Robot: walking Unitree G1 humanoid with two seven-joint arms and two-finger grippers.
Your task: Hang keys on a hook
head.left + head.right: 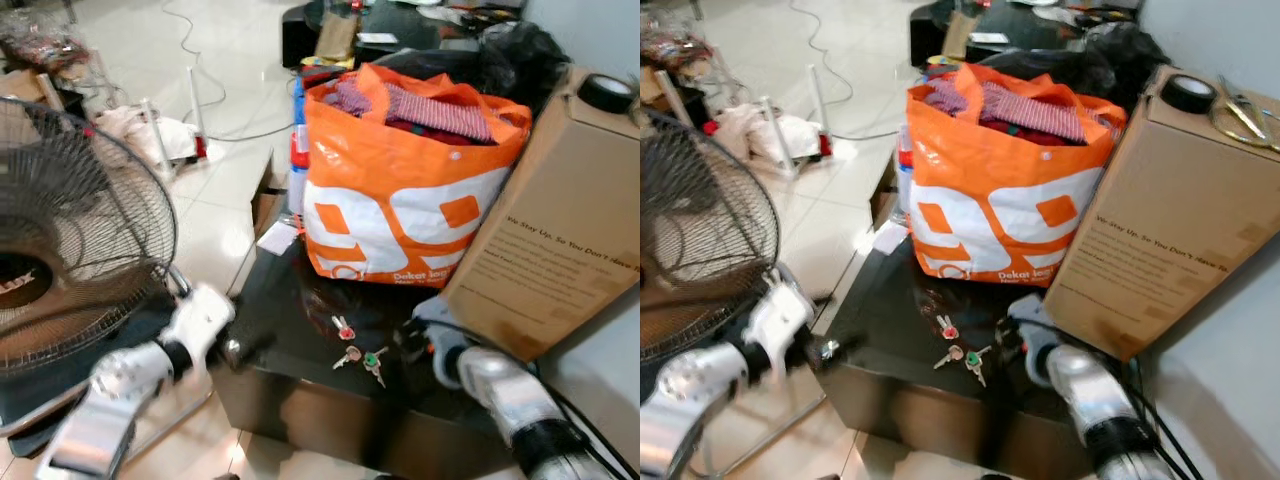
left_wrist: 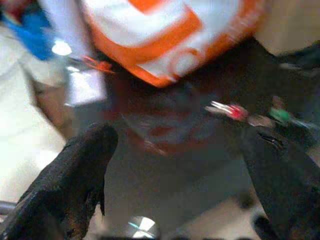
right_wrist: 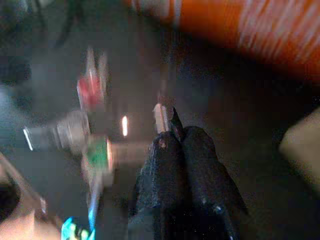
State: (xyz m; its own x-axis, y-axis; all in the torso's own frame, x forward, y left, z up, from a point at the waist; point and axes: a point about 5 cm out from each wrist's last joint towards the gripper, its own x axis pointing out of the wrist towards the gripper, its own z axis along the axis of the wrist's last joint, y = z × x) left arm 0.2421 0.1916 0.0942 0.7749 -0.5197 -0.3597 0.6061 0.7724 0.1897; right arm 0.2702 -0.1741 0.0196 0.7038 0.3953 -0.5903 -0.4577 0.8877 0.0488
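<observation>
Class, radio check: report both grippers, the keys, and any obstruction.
Left gripper open, at dark table edge. Right gripper shut, empty, beside keys. Keys lie loose on table. Orange bag and cardboard box crowd behind.

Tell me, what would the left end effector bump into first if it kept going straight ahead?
Probably the orange-and-white plastic shopping bag standing on the black glossy table; the left end effector points there, though blur hides depth.

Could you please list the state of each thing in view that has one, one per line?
keys: lying loose on the dark table, not held.
left gripper: fingers open, short of the keys.
right gripper: fingers shut, empty, beside the keys.
orange bag: upright, open-topped, full of clothes.
cardboard box: closed, tape roll on top.
fan: blades not visibly spinning.
</observation>
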